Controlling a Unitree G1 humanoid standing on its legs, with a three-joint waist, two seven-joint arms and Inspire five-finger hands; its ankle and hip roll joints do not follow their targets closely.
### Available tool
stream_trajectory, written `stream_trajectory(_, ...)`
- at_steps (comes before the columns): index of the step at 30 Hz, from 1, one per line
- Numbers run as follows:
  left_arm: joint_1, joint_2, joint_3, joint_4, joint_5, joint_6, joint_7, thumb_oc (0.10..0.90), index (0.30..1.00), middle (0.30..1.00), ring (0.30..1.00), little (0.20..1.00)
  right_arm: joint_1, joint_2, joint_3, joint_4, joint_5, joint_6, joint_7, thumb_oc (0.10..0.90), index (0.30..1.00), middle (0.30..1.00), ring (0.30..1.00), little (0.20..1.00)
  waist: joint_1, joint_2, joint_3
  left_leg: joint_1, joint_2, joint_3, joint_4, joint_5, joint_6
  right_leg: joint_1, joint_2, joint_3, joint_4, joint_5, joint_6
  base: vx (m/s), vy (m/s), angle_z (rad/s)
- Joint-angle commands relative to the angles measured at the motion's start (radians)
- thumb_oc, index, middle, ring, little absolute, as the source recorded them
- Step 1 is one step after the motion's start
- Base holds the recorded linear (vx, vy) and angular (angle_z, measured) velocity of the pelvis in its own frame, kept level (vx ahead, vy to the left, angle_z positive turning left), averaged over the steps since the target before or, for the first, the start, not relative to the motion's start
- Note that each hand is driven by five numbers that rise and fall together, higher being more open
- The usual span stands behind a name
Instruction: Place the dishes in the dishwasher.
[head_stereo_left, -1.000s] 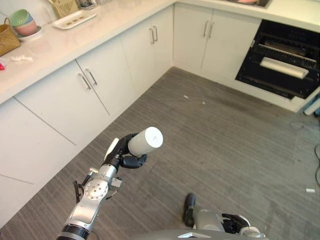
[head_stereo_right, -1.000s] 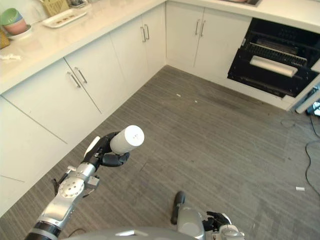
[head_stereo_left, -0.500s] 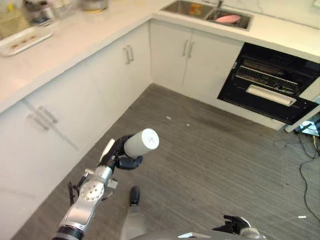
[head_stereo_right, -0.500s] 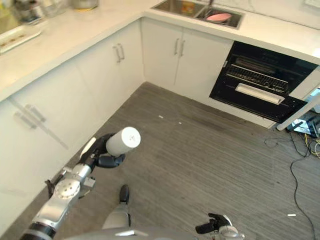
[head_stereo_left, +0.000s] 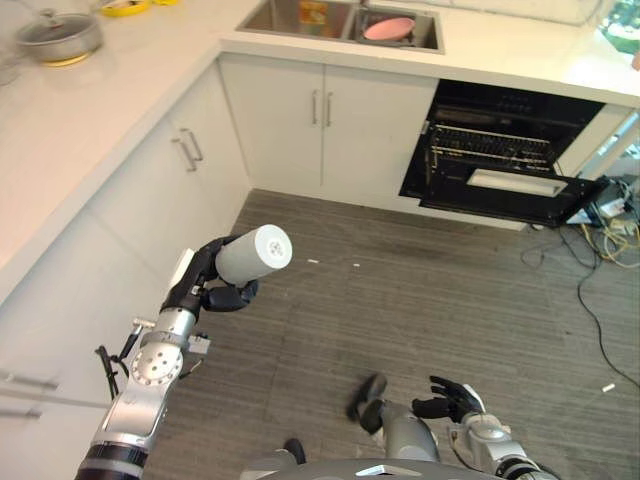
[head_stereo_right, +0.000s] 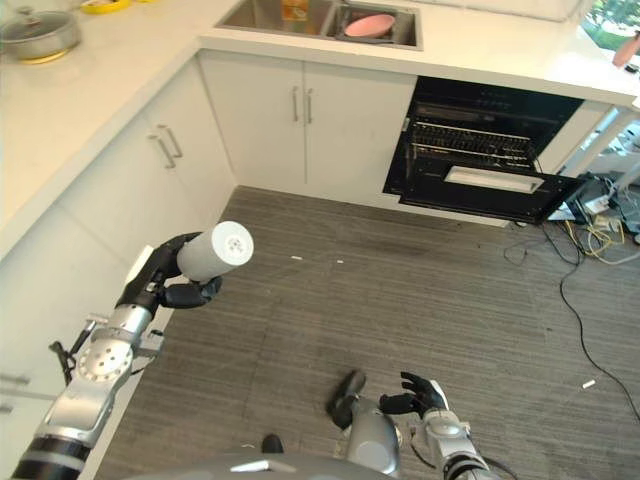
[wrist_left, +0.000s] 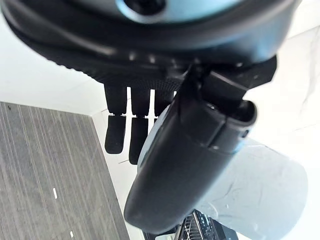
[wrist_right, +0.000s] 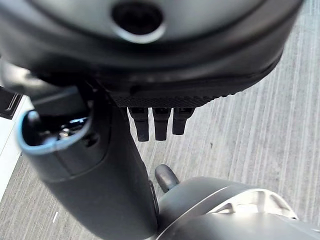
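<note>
A white cylindrical cup (head_stereo_left: 255, 254) lies sideways in my left hand (head_stereo_left: 205, 285), raised over the floor beside the white cabinets; fingers and thumb curl round it. The left wrist view shows the cup (wrist_left: 265, 195) past the thumb (wrist_left: 185, 165). The black dishwasher (head_stereo_left: 500, 150) stands open at the back right, its door (head_stereo_left: 510, 190) lowered and a rack showing inside. My right hand (head_stereo_left: 447, 402) hangs beside my leg, fingers (wrist_right: 157, 122) relaxed and holding nothing.
A sink (head_stereo_left: 300, 15) in the back counter holds a pink dish (head_stereo_left: 388, 27). A pot (head_stereo_left: 55, 38) sits on the left counter. White cabinets (head_stereo_left: 320, 125) run along the left and back. Loose cables (head_stereo_left: 600, 235) lie on the floor right of the dishwasher.
The whole view has swung to the right, bringing the sink and dishwasher toward the middle. The cup stays held in my left hand. My right hand now shows at the bottom.
</note>
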Motion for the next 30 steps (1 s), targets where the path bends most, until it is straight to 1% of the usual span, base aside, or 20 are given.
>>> stream_trajectory(1, -0.092, 0.015, -0.036, -0.135, -0.021, -0.113, -0.018, 0.4, 0.3, 0.3, 0.3, 0.3, -0.017, -0.064, 0.018, -0.09, -0.004, -0.079, -0.023, 0.8, 0.9, 0.9, 0.9, 0.9, -0.012, -0.023, -0.086, -0.022, 0.049, -0.073, 0.174, -0.042, -0.039, 0.168, 0.058, 0.109, -0.146, 0.09, 0.063, 0.35, 0.066, -0.48)
stream_trajectory(2, -0.094, 0.007, -0.048, -0.126, -0.028, -0.114, -0.017, 0.4, 0.3, 0.3, 0.3, 0.3, -0.001, -0.079, 0.024, -0.136, -0.007, -0.084, -0.025, 0.8, 0.9, 0.9, 0.9, 0.9, -0.019, -0.022, -0.091, -0.03, 0.056, -0.079, 0.232, -0.024, -0.05, 0.185, 0.071, 0.134, -0.139, 0.087, 0.046, 0.31, 0.03, -0.2)
stream_trajectory(5, -0.107, -0.007, -0.083, -0.105, -0.046, -0.122, -0.017, 0.4, 0.3, 0.3, 0.3, 0.3, 0.019, -0.12, 0.037, -0.25, -0.001, -0.097, -0.039, 0.8, 0.9, 0.9, 0.9, 0.9, -0.01, -0.011, -0.096, -0.119, 0.117, -0.092, 0.601, 0.097, -0.15, 0.261, 0.126, 0.154, -0.15, 0.049, -0.022, 0.37, -0.025, -0.4)
stream_trajectory(7, -0.114, -0.017, -0.088, -0.092, -0.068, -0.124, -0.001, 0.4, 0.3, 0.3, 0.3, 0.3, 0.026, -0.136, 0.041, -0.283, -0.005, -0.099, -0.048, 0.8, 0.9, 0.9, 0.9, 0.9, -0.006, -0.003, -0.091, -0.166, 0.154, -0.108, 0.685, 0.118, -0.156, 0.293, 0.15, 0.184, -0.164, 0.028, -0.047, 0.27, 0.121, -0.72)
stream_trajectory(8, -0.123, -0.032, -0.096, -0.085, -0.075, -0.121, 0.01, 0.4, 0.3, 0.3, 0.3, 0.3, 0.021, -0.139, 0.042, -0.294, -0.008, -0.103, -0.062, 0.8, 0.9, 0.9, 0.9, 0.9, 0.0, -0.003, -0.084, -0.213, 0.175, -0.125, 0.586, 0.054, -0.121, 0.315, 0.14, 0.213, -0.178, 0.024, -0.025, 0.13, 0.168, -0.72)
stream_trajectory(9, -0.123, -0.032, -0.096, -0.085, -0.075, -0.121, 0.01, 0.4, 0.3, 0.3, 0.3, 0.3, 0.021, -0.139, 0.042, -0.294, -0.008, -0.103, -0.062, 0.8, 0.9, 0.9, 0.9, 0.9, 0.0, -0.003, -0.084, -0.213, 0.175, -0.125, 0.586, 0.054, -0.121, 0.315, 0.14, 0.213, -0.178, 0.024, -0.025, 0.2, 0.268, -0.75)
stream_trajectory(11, -0.119, -0.035, -0.09, -0.081, -0.061, -0.127, 0.024, 0.4, 0.3, 0.3, 0.3, 0.3, 0.014, -0.148, 0.044, -0.336, -0.023, -0.109, -0.067, 0.8, 0.9, 0.9, 0.9, 0.9, 0.024, -0.02, -0.072, -0.269, 0.179, -0.191, 0.4, 0.002, -0.092, 0.338, 0.111, 0.289, -0.188, 0.02, 0.006, 0.21, 0.298, -0.73)
stream_trajectory(12, -0.119, -0.035, -0.091, -0.081, -0.061, -0.127, 0.024, 0.4, 0.3, 0.3, 0.3, 0.3, 0.014, -0.147, 0.044, -0.337, -0.023, -0.108, -0.067, 0.8, 0.9, 0.9, 0.9, 0.9, 0.025, -0.02, -0.072, -0.267, 0.178, -0.19, 0.398, 0.003, -0.092, 0.338, 0.11, 0.29, -0.188, 0.02, 0.006, 0.23, 0.31, -0.86)
stream_trajectory(13, -0.114, -0.033, -0.081, -0.083, -0.06, -0.132, 0.033, 0.4, 0.3, 0.3, 0.3, 0.3, 0.013, -0.158, 0.047, -0.362, -0.039, -0.113, -0.068, 0.8, 0.9, 0.9, 0.9, 0.9, 0.032, -0.022, -0.063, -0.292, 0.203, -0.231, 0.325, 0.028, -0.102, 0.352, 0.102, 0.32, -0.192, 0.019, 0.014, 0.13, 0.293, -0.87)
stream_trajectory(14, -0.106, -0.037, -0.072, -0.083, -0.06, -0.138, 0.043, 0.4, 0.3, 0.3, 0.3, 0.3, 0.013, -0.165, 0.044, -0.391, -0.048, -0.121, -0.079, 0.8, 0.9, 0.9, 0.9, 0.9, 0.038, -0.012, -0.056, -0.291, 0.225, -0.267, 0.212, 0.103, -0.11, 0.363, 0.095, 0.342, -0.193, 0.023, 0.012, 0.2, 0.418, -1.03)
stream_trajectory(15, -0.103, -0.04, -0.065, -0.081, -0.055, -0.141, 0.056, 0.4, 0.3, 0.3, 0.3, 0.3, 0.01, -0.172, 0.041, -0.407, -0.05, -0.125, -0.084, 0.8, 0.9, 0.9, 0.9, 0.9, 0.045, -0.004, -0.05, -0.295, 0.235, -0.306, 0.177, 0.142, -0.124, 0.375, 0.093, 0.366, -0.19, 0.018, 0.017, 0.12, 0.305, -1.08)
stream_trajectory(16, -0.103, -0.041, -0.065, -0.081, -0.055, -0.142, 0.057, 0.4, 0.3, 0.3, 0.3, 0.3, 0.01, -0.172, 0.04, -0.408, -0.05, -0.125, -0.084, 0.8, 0.9, 0.9, 0.9, 0.9, 0.046, -0.003, -0.05, -0.293, 0.236, -0.306, 0.174, 0.144, -0.125, 0.375, 0.094, 0.366, -0.189, 0.018, 0.016, 0.18, 0.344, -0.98)
stream_trajectory(17, -0.109, -0.051, -0.068, -0.07, -0.059, -0.147, 0.067, 0.4, 0.3, 0.3, 0.3, 0.3, 0.009, -0.182, 0.03, -0.438, -0.049, -0.129, -0.087, 0.8, 0.9, 0.9, 0.9, 0.9, 0.043, 0.017, -0.049, -0.296, 0.238, -0.353, 0.134, 0.172, -0.14, 0.391, 0.089, 0.395, -0.173, 0.003, 0.021, 0.15, 0.355, -0.76)
stream_trajectory(20, -0.119, -0.063, -0.073, -0.061, -0.054, -0.15, 0.063, 0.4, 0.3, 0.3, 0.3, 0.3, 0.021, -0.185, 0.007, -0.488, -0.046, -0.134, -0.075, 0.8, 0.9, 0.9, 0.9, 0.9, 0.03, 0.04, -0.065, -0.257, 0.229, -0.35, 0.076, 0.16, -0.14, 0.396, 0.074, 0.412, -0.162, -0.001, 0.041, 0.17, 0.397, -0.65)
stream_trajectory(22, -0.147, -0.056, -0.091, -0.057, -0.049, -0.148, 0.058, 0.4, 0.3, 0.3, 0.3, 0.3, 0.035, -0.178, -0.045, -0.561, -0.024, -0.137, -0.08, 0.8, 0.9, 0.9, 0.9, 0.9, 0.012, 0.045, -0.084, -0.218, 0.169, -0.347, 0.073, 0.125, -0.102, 0.371, 0.022, 0.458, -0.059, 0.002, 0.063, 0.21, 0.445, -0.52)
stream_trajectory(23, -0.148, -0.056, -0.092, -0.056, -0.049, -0.148, 0.058, 0.4, 0.3, 0.3, 0.3, 0.3, 0.036, -0.178, -0.047, -0.563, -0.025, -0.136, -0.079, 0.8, 0.9, 0.9, 0.9, 0.9, 0.014, 0.043, -0.085, -0.221, 0.166, -0.346, 0.073, 0.129, -0.1, 0.366, 0.018, 0.46, -0.057, 0.004, 0.064, 0.11, 0.403, -0.06)
stream_trajectory(24, -0.168, -0.038, -0.095, -0.061, -0.046, -0.146, 0.06, 0.4, 0.3, 0.3, 0.3, 0.3, 0.028, -0.166, -0.073, -0.614, -0.012, -0.141, -0.088, 0.8, 0.9, 0.9, 0.9, 0.9, 0.0, 0.041, -0.07, -0.203, 0.14, -0.312, 0.086, 0.101, -0.063, 0.315, -0.015, 0.506, 0.049, 0.011, 0.087, 0.06, 0.353, -0.19)
stream_trajectory(26, -0.175, -0.024, -0.082, -0.064, -0.046, -0.145, 0.07, 0.4, 0.3, 0.3, 0.3, 0.3, -0.002, -0.15, -0.075, -0.662, -0.008, -0.154, -0.094, 0.8, 0.9, 0.9, 0.9, 0.9, 0.004, 0.036, -0.054, -0.195, 0.127, -0.263, 0.112, 0.071, -0.029, 0.254, -0.043, 0.505, 0.114, 0.047, 0.109, 0.07, 0.34, -0.58)
stream_trajectory(28, -0.167, -0.023, -0.06, -0.084, -0.056, -0.15, 0.075, 0.4, 0.3, 0.3, 0.3, 0.3, -0.023, -0.136, -0.081, -0.722, 0.015, -0.164, -0.091, 0.8, 0.9, 0.9, 0.9, 0.9, 0.013, 0.03, -0.052, -0.176, 0.116, -0.208, 0.105, 0.053, -0.015, 0.207, -0.068, 0.467, 0.1, 0.093, 0.123, 0.08, 0.18, -1.11)
stream_trajectory(30, -0.157, -0.033, -0.046, -0.108, -0.062, -0.159, 0.082, 0.4, 0.3, 0.3, 0.3, 0.3, -0.036, -0.13, -0.094, -0.798, 0.046, -0.179, -0.089, 0.8, 0.9, 0.9, 0.9, 0.9, 0.016, 0.032, -0.05, -0.145, 0.109, -0.173, 0.068, 0.048, -0.008, 0.19, -0.051, 0.471, 0.013, 0.121, 0.128, 0.12, 0.09, -0.89)
